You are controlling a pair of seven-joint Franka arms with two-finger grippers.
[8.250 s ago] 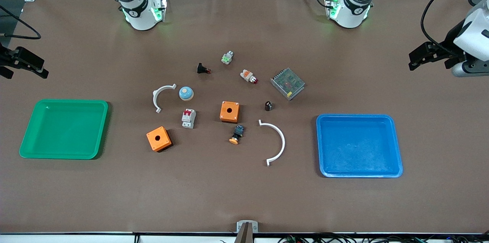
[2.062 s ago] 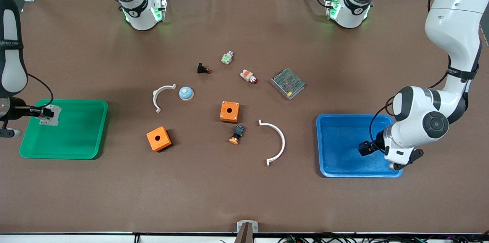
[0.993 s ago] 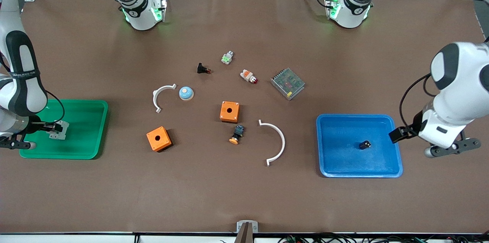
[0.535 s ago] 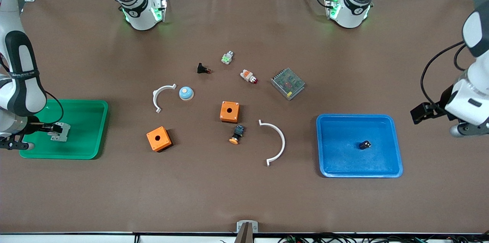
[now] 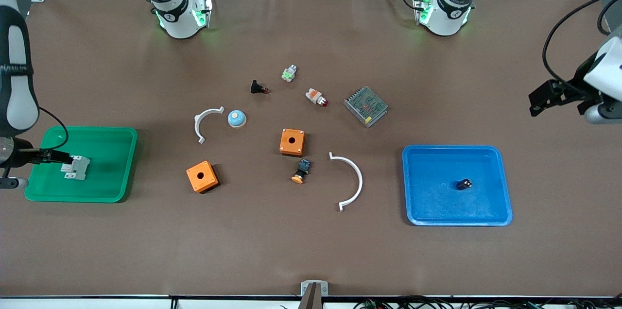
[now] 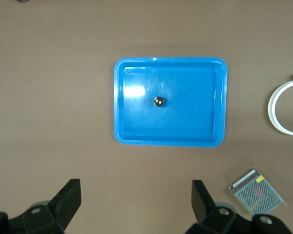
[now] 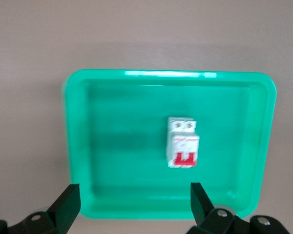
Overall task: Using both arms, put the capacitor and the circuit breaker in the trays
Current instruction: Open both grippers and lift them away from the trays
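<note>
The circuit breaker (image 5: 76, 167), a white-grey block with red levers, lies flat in the green tray (image 5: 82, 197); it also shows in the right wrist view (image 7: 182, 142). My right gripper (image 5: 56, 157) is open and empty, raised over the tray's edge (image 7: 134, 204) beside the breaker. The capacitor (image 5: 464, 184), a tiny dark cylinder, lies in the blue tray (image 5: 505, 187); it also shows in the left wrist view (image 6: 159, 101). My left gripper (image 5: 542, 97) (image 6: 136, 202) is open and empty, high over bare table at the left arm's end, apart from the blue tray.
Between the trays lie two orange boxes (image 5: 292, 142) (image 5: 202, 176), two white arcs (image 5: 352, 180) (image 5: 206, 122), a mesh power supply (image 5: 366, 106), a blue dome (image 5: 236, 118), an orange-capped pushbutton (image 5: 301, 170), an indicator lamp (image 5: 316, 97) and a black red-tipped part (image 5: 258, 87).
My right gripper has let go of the circuit breaker, which now lies in the green tray, and has drawn back. My left gripper has moved farther away from the blue tray.
</note>
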